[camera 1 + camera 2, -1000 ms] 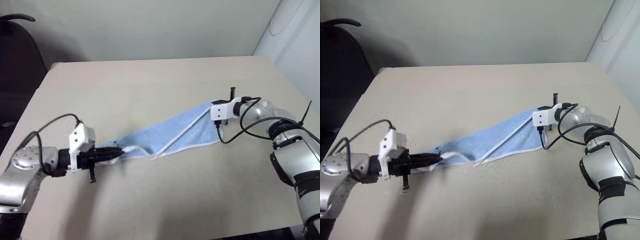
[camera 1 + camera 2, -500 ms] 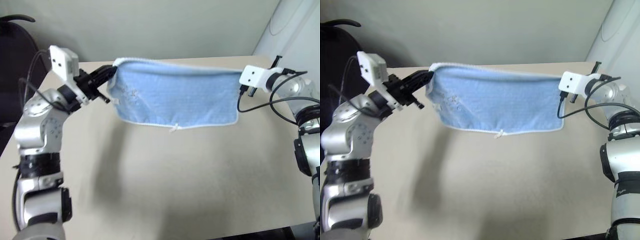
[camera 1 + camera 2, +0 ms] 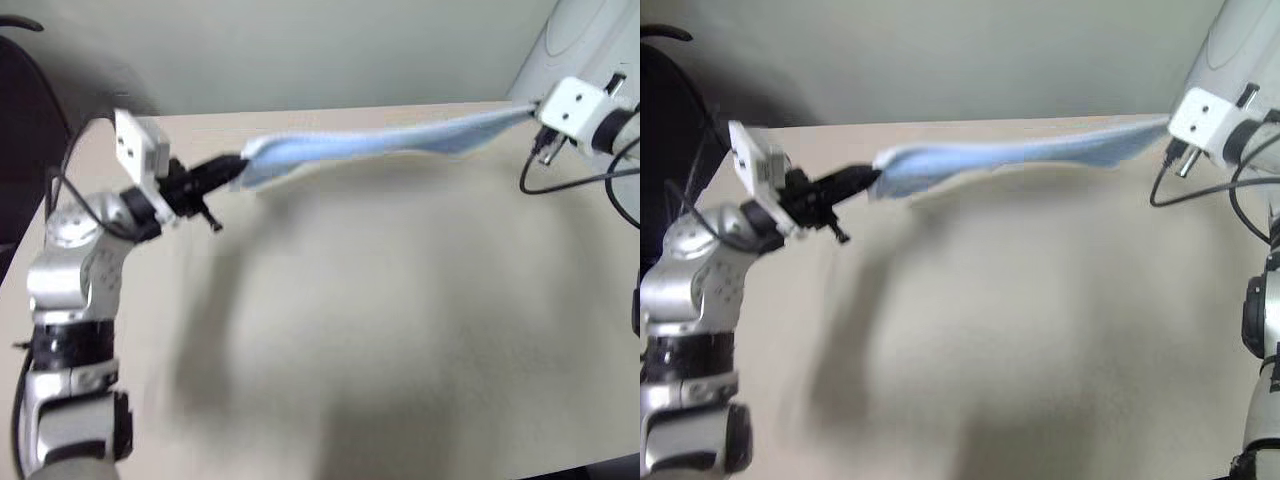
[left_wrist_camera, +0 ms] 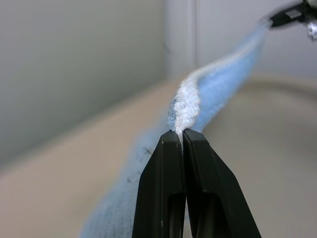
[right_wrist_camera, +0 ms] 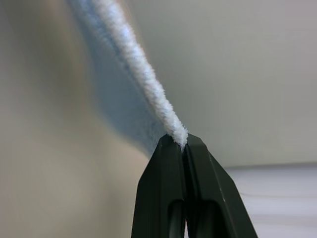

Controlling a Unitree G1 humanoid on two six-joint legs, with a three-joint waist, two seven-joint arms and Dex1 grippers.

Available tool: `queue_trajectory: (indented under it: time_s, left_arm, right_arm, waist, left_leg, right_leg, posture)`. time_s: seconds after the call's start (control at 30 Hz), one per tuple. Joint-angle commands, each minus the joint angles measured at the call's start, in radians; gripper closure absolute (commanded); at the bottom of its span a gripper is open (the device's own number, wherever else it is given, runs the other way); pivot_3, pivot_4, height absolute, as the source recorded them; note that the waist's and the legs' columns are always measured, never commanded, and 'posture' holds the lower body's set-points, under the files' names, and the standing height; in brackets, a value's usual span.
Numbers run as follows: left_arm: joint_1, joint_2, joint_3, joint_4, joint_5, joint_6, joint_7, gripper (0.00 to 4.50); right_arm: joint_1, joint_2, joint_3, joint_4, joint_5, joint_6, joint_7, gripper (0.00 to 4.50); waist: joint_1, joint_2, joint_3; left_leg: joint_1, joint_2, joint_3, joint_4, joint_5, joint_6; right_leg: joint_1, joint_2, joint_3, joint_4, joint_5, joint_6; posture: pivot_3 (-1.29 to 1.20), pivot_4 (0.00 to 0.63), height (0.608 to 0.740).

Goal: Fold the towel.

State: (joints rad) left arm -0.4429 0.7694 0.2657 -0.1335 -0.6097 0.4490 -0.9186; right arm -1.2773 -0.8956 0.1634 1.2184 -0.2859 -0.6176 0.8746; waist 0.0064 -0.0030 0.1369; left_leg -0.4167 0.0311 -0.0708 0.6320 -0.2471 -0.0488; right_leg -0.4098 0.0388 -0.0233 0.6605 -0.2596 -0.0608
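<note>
The light blue towel (image 3: 380,146) hangs in the air above the beige table (image 3: 380,330), pulled into a nearly flat band between both arms. My left gripper (image 3: 236,165) is shut on its left corner; the wrist view shows the black fingertips (image 4: 171,148) pinching the white edging (image 4: 187,101). At the far right, my right gripper (image 5: 182,141) is shut on the other corner, its white camera housing (image 3: 572,104) sitting just behind the cloth's end. The towel (image 3: 1040,152) is blurred, and I cannot make out a logo.
A dark chair (image 3: 25,130) stands beyond the table's left edge. A pale wall runs behind the table, and a white rounded object (image 3: 580,35) sits at the far right corner. Black cables (image 3: 575,175) loop off the right wrist.
Both grippers lifted the towel off the table. Half a second ago it hung as a broad sheet; now it has swung up into a thin stretched band, with the right hand further right.
</note>
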Motion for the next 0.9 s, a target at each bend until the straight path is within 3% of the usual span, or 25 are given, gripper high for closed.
queue_trajectory:
  time_s: [0.03,0.1,0.23,0.3,0.4,0.5,0.57,0.6,0.7,0.9]
  left_arm:
    - [0.249,0.059,0.091,-0.317,-0.107,0.096,-0.031,4.48]
    - [0.383,0.052,0.137,-0.435,-0.167,0.143,0.005,4.48]
    - [0.577,0.021,0.181,-0.557,-0.211,0.197,0.081,4.48]
    - [0.657,0.005,0.194,-0.605,-0.229,0.21,0.105,4.48]
    - [0.74,-0.018,0.208,-0.65,-0.279,0.224,0.132,4.48]
    - [0.786,-0.039,0.204,-0.653,-0.293,0.218,0.154,4.48]
    - [0.75,-0.069,0.22,-0.603,-0.354,0.236,0.214,4.48]
    - [0.725,-0.078,0.226,-0.574,-0.38,0.246,0.242,4.48]
    - [0.663,-0.08,0.208,-0.506,-0.368,0.253,0.282,4.48]
    - [0.525,-0.076,0.15,-0.348,-0.331,0.283,0.328,4.48]
  right_arm:
    - [0.217,-0.073,-0.066,-0.161,0.189,0.043,0.359,4.5]
    - [0.369,-0.099,-0.089,-0.288,0.266,0.128,0.464,4.5]
    - [0.569,-0.14,-0.117,-0.488,0.338,0.267,0.543,4.5]
    - [0.629,-0.17,-0.121,-0.549,0.35,0.317,0.575,4.5]
    - [0.655,-0.186,-0.12,-0.589,0.352,0.348,0.585,4.5]
    - [0.586,-0.161,-0.102,-0.549,0.317,0.33,0.551,4.5]
    - [0.497,-0.13,-0.078,-0.488,0.267,0.294,0.505,4.5]
    - [0.447,-0.111,-0.061,-0.452,0.239,0.274,0.485,4.5]
    - [0.327,-0.053,-0.014,-0.348,0.17,0.225,0.435,4.5]
    - [0.109,0.12,0.101,-0.103,-0.008,0.154,0.223,4.5]
  waist:
    - [0.007,-0.002,-0.001]
    - [0.021,-0.002,-0.001]
    - [0.023,0.001,0.0]
    - [0.017,0.001,0.001]
    - [0.011,-0.001,0.003]
    - [0.001,-0.001,0.003]
    - [-0.004,0.002,0.002]
    - [-0.006,0.002,0.001]
    - [-0.006,0.003,0.001]
    - [-0.005,0.004,0.0]
  left_leg:
    - [0.0,0.0,0.0,0.0,0.0,0.0]
    - [-0.001,0.001,0.0,0.003,-0.002,0.0]
    - [0.002,0.002,0.001,0.01,-0.002,0.0]
    - [0.013,0.002,0.002,0.009,-0.003,0.001]
    - [0.04,0.002,0.003,0.0,-0.007,0.015]
    - [0.067,0.002,0.004,-0.003,-0.007,0.016]
    - [0.075,0.002,0.005,-0.003,-0.008,0.017]
    - [0.075,0.001,0.006,-0.003,-0.008,0.018]
    - [0.074,0.002,0.006,-0.001,-0.009,0.018]
    - [0.053,0.002,0.005,-0.002,-0.006,0.01]
  right_leg:
    - [0.0,0.001,0.0,0.0,0.0,0.0]
    - [0.001,0.002,0.002,0.001,0.0,0.001]
    - [0.005,0.002,0.005,0.004,0.0,0.001]
    - [0.013,0.001,0.007,0.003,0.0,0.002]
    - [0.039,0.001,0.008,0.004,0.0,-0.001]
    - [0.065,0.007,0.019,0.003,-0.008,-0.005]
    - [0.071,0.009,0.025,0.004,-0.017,0.007]
    - [0.071,0.009,0.026,0.004,-0.014,0.013]
    - [0.064,0.009,0.027,0.006,-0.009,0.006]
    - [0.041,0.009,0.027,0.008,-0.009,0.002]
  posture:
    - [0.0,0.15,0.74]
    - [0.0,0.15,0.74]
    - [0.0,0.15,0.74]
    - [0.0,0.15,0.74]
    - [0.0,0.15,0.74]
    - [0.0,0.15,0.74]
    - [0.0,0.15,0.74]
    - [0.0,0.15,0.74]
    - [0.0,0.15,0.74]
    - [0.0,0.15,0.74]
